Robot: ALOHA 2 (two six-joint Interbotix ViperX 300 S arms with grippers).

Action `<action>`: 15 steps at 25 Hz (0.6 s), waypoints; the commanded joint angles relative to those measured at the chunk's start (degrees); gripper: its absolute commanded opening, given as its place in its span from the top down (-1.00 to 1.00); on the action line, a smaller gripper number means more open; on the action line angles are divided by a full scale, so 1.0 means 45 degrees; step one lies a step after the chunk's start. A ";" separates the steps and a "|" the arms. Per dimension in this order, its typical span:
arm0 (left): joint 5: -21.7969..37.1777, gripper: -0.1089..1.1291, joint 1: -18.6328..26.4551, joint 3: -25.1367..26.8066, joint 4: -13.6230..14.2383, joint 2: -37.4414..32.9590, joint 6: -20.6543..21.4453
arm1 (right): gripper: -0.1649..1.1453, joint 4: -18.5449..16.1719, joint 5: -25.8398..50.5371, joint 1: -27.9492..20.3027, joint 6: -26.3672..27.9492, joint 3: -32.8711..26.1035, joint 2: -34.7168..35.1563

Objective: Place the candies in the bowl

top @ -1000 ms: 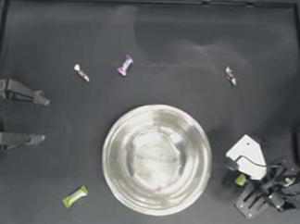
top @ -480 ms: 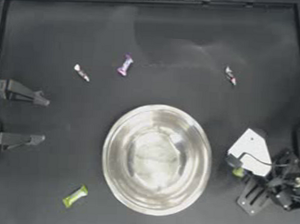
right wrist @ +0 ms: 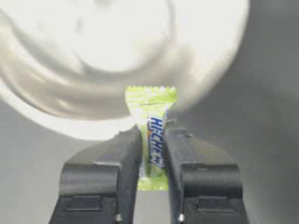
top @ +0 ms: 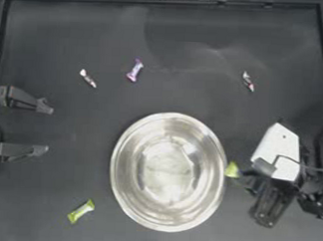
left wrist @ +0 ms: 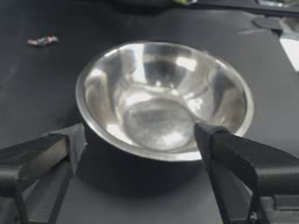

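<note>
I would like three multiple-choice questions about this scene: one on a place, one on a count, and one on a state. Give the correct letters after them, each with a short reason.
1. Where is the right gripper?
A. Just beside the rim of the bowl, on the bowl's right in the top view
B. Over the purple-pink candy
C. At the left edge of the table

2. How many candies lie loose on the table?
A. One
B. Four
C. Six

3. What is the state of the right gripper?
A. Open and empty
B. Shut on a yellow-green candy
C. Shut on the bowl's rim

Answers:
1. A: the top view shows it next to the bowl's rim.
2. B: two white-and-red candies, one purple-pink candy and one yellow-green candy lie there.
3. B: the right wrist view shows its jaws closed on the wrapper.

The left gripper waits open at the table's left side.
</note>
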 commanded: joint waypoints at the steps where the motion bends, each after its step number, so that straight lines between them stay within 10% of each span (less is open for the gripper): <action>1: 0.0332 -0.84 0.0020 -0.0215 -0.0078 0.0234 -0.0020 | -0.10 -0.0137 -0.1133 -0.0840 -0.1035 -0.0742 0.0371; 15: 0.1113 -0.84 0.0137 -0.0332 -0.0195 0.0273 -0.0039 | -0.23 0.0430 -0.4219 -0.3164 -0.4355 -0.1367 0.2480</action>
